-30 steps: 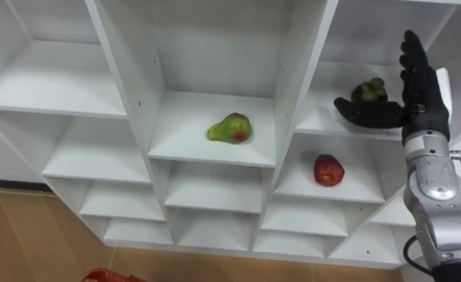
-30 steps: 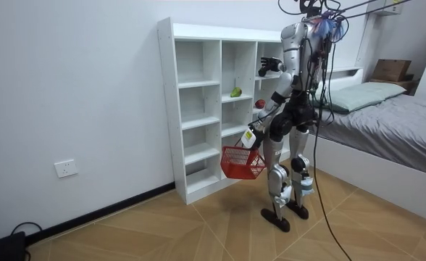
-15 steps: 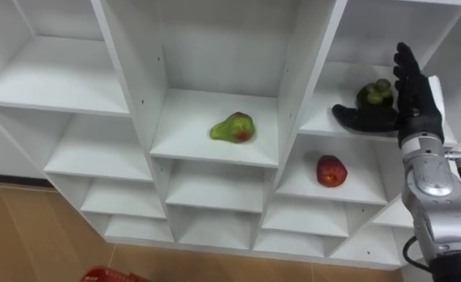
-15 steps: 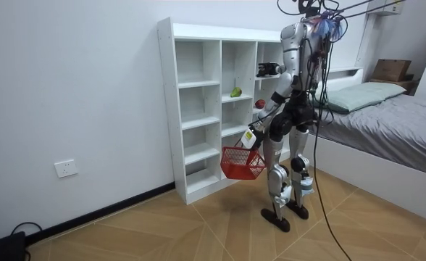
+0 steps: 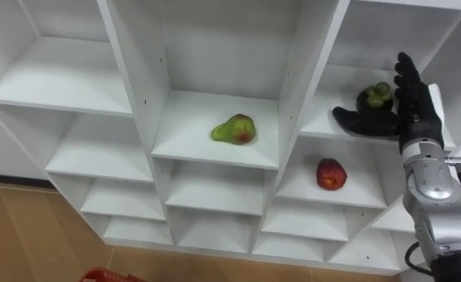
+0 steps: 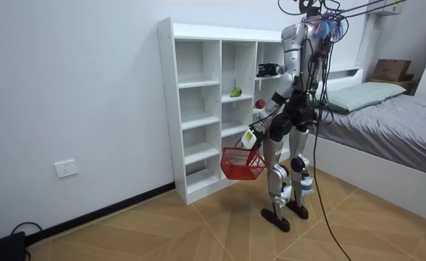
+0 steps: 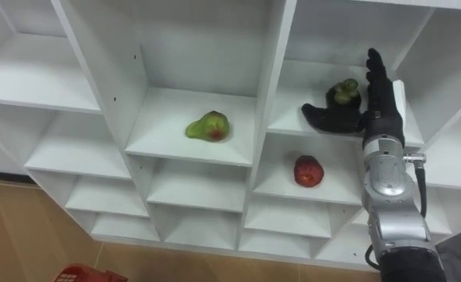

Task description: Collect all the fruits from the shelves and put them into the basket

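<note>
I stand in front of a white shelf unit [image 5: 293,86]. A dark green fruit [image 5: 375,95] sits in its upper right compartment. My right hand [image 5: 415,102] is open against that fruit, fingers straight up on its right side and the thumb spread under its front. A green and red pear [image 5: 233,129] lies in the middle compartment. A red apple [image 5: 330,174] lies one shelf below my right hand. My left hand [image 6: 251,138] hangs low and holds the red basket [image 6: 242,163] by its handle.
The basket's rim [image 5: 101,276] shows at the bottom of the eye view over the wooden floor. The other compartments hold nothing. A bed [image 6: 387,116] stands at the room view's right, behind me.
My right hand has sunk a little in the upper right compartment, closer round the dark green fruit. The eye view has shifted slightly. The fruits lie as before.
</note>
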### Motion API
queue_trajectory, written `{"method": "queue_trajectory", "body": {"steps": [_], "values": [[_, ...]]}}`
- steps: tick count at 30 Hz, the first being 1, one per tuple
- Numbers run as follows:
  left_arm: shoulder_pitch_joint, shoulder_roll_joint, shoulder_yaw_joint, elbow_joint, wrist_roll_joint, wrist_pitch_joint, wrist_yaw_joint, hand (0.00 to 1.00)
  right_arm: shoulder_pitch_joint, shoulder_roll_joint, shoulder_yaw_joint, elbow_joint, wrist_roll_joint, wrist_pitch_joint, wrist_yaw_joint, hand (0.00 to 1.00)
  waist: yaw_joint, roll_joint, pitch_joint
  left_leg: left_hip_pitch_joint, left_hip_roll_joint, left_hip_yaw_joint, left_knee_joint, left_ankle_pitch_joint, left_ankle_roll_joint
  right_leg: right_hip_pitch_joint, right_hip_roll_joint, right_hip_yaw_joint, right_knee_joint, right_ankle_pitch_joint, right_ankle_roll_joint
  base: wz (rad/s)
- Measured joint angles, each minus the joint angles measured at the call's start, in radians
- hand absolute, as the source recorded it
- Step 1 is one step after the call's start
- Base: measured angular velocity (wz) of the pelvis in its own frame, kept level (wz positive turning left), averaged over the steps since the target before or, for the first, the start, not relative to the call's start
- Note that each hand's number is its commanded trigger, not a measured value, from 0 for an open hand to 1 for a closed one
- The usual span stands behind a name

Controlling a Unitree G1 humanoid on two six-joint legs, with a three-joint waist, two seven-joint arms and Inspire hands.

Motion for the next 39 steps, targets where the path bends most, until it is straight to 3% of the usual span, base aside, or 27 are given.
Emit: {"method": "queue_trajectory", "body": {"steps": [6,7,8,9,10,17,39], "values": [[0.001,0.000,0.000,0.000,-0.010,0.001,-0.001,1.00,-0.002,-0.007,0.000,0.019,-0.001,-0.003,0.006,0.00,0.001,0.000,0.0002,-0.002,-0.001,-0.006,0.007,0.000,0.000,0.005,0.000,-0.001,0.001,0.000,0.000,0.00],[0.001,0.000,0.000,-0.001,-0.010,0.002,-0.001,1.00,-0.002,-0.007,0.000,0.020,-0.002,-0.003,0.006,0.07,0.001,0.000,0.0003,-0.002,-0.001,-0.008,0.007,0.000,0.000,0.005,0.001,-0.001,0.001,0.000,0.000,0.03],[0.001,0.000,0.000,-0.002,-0.010,0.002,-0.002,1.00,-0.002,-0.007,0.000,0.022,-0.005,-0.003,0.006,0.62,0.001,0.001,0.0004,-0.002,-0.002,-0.010,0.008,0.000,0.000,0.005,0.001,-0.001,0.001,0.000,0.000,0.03],[0.001,0.000,0.000,-0.002,-0.010,0.002,-0.003,1.00,-0.002,-0.007,0.000,0.023,-0.007,-0.003,0.007,0.88,0.003,0.001,0.0005,-0.002,-0.002,-0.012,0.008,0.000,0.000,0.005,0.001,-0.001,0.001,0.000,0.000,0.00],[0.001,0.000,0.000,-0.002,-0.010,0.002,-0.003,1.00,-0.002,-0.007,0.000,0.023,-0.009,-0.003,0.007,1.00,0.003,0.001,0.0006,-0.002,-0.002,-0.012,0.009,0.000,0.000,0.005,0.001,-0.001,0.001,0.000,0.000,0.00],[0.001,0.001,0.000,-0.003,-0.010,0.002,0.002,1.00,-0.002,-0.038,-0.005,0.023,-0.040,-0.020,0.010,1.00,0.001,0.005,0.0015,0.002,-0.001,-0.012,0.010,0.000,0.000,0.005,0.001,-0.001,0.002,0.000,0.000,0.00],[-0.002,0.001,0.000,-0.002,-0.012,0.000,0.023,1.00,0.000,-0.037,-0.006,0.031,-0.041,-0.030,-0.003,1.00,0.004,0.006,0.0019,0.011,0.000,-0.012,0.007,0.000,0.000,0.005,0.002,-0.001,0.002,0.000,0.000,0.00]]}}
